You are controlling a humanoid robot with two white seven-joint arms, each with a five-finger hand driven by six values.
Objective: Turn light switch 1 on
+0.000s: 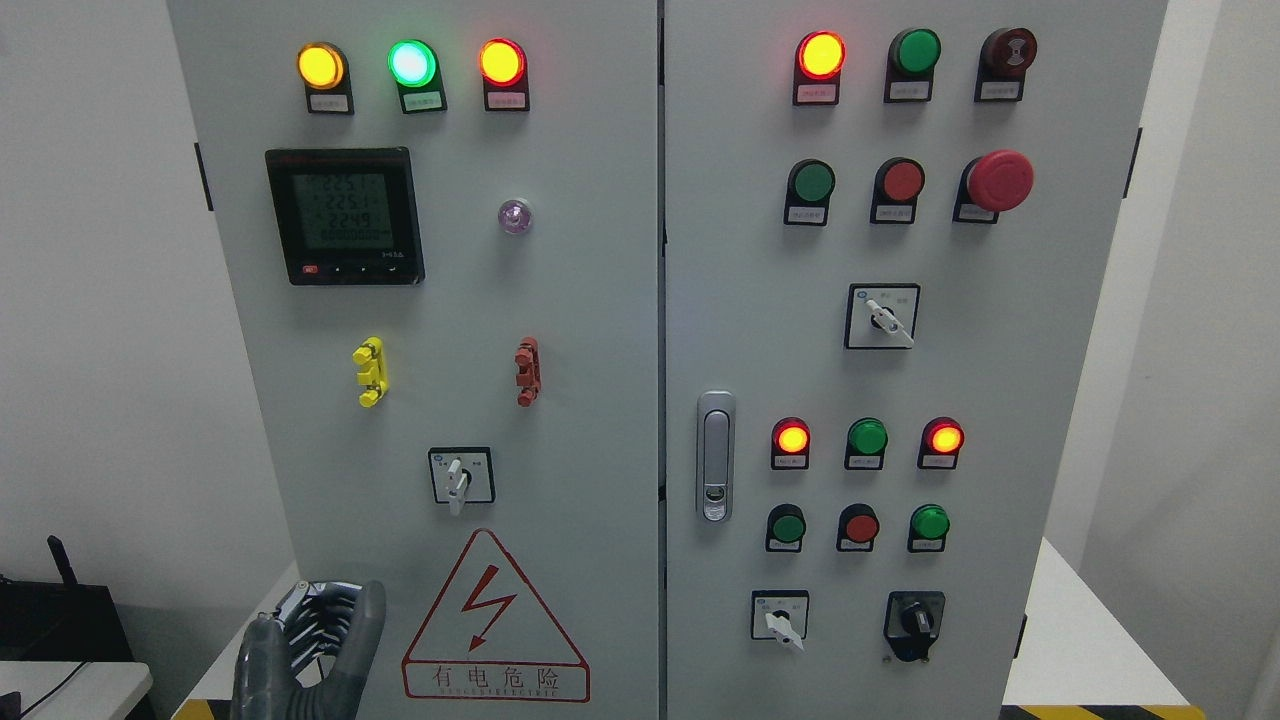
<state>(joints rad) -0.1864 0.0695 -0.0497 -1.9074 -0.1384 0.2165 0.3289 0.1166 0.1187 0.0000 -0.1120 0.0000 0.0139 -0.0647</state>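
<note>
A big grey cabinet (600,300) w/ two doors fills the view. The landmark here is the silver door handle (715,456), on the right door just beside the middle seam. Left hand (305,650) is far down-left of the handle, at the bottom of the left door; its fingers (362,620) point up and are spread loose, holding nothing, in front of the door near its left edge. Can't tell if it touches the door. Right hand isn't seen. Which knob is "switch 1" can't be told, the labels are too small to read. There are turn switches: one (461,477) left of the handle, above the red warning triangle (494,620); one (882,316) up-right of the handle; one (780,615) down-right of the handle, w/ a black knob (914,625) beside it. Far up-left of the handle sit three glowing lamps, yellow (321,66), green (412,63), red (502,62), and a black screen (345,216) w/ numbers under them. Right of the handle are two lit red lamps (791,438) w/ an unlit green one (867,437) between.
</note>
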